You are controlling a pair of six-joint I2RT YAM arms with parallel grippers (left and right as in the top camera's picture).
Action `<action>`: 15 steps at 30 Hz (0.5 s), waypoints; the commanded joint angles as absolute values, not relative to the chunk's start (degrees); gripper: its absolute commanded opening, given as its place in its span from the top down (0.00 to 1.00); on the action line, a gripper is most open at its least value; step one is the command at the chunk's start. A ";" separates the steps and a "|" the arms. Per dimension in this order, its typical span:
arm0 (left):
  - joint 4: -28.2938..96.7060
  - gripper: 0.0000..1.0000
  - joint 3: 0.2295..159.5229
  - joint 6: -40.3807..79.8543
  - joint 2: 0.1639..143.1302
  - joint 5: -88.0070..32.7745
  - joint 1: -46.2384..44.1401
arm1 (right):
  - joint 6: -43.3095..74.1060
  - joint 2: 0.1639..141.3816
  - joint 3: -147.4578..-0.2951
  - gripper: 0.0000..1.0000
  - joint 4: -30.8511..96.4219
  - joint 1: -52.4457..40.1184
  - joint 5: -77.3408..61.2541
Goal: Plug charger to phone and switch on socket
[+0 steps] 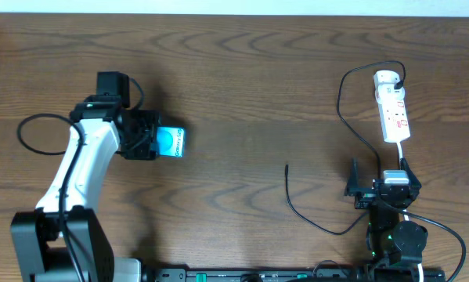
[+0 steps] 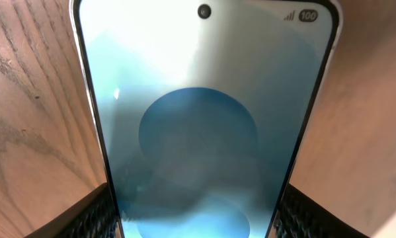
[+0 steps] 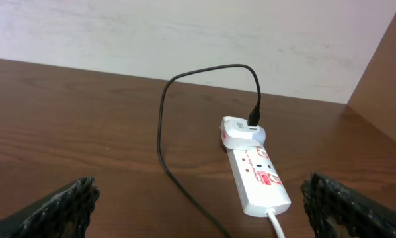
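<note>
While your left gripper (image 1: 150, 143) clamped the phone (image 1: 171, 142) by its side edges, far to the left of the socket (image 1: 394, 110), your right gripper (image 1: 379, 182) stood just short of that socket's near end, jaws spread wide and empty. The charger (image 1: 312, 223) ran from the socket's far end, and its free tip lay on the table (image 1: 234, 78) left of the socket.

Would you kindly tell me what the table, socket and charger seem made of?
Table: dark brown wood or wood-look laminate, grain lines visible. Socket: smooth white moulded plastic, probably, faint sheen. Charger: black flexible sheath, likely rubber or plastic, lying in loose curves.
</note>
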State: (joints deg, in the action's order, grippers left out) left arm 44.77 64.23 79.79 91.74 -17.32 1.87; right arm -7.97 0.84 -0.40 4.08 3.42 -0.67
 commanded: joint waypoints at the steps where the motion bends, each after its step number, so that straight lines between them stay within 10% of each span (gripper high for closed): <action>1: 44.51 0.93 64.10 79.11 92.55 -16.21 1.52 | -7.35 0.64 -0.32 0.01 4.32 3.77 -0.82; 15: 43.42 0.93 64.10 79.09 92.60 -16.16 1.52 | -7.44 0.64 -0.32 0.01 4.29 3.77 -0.34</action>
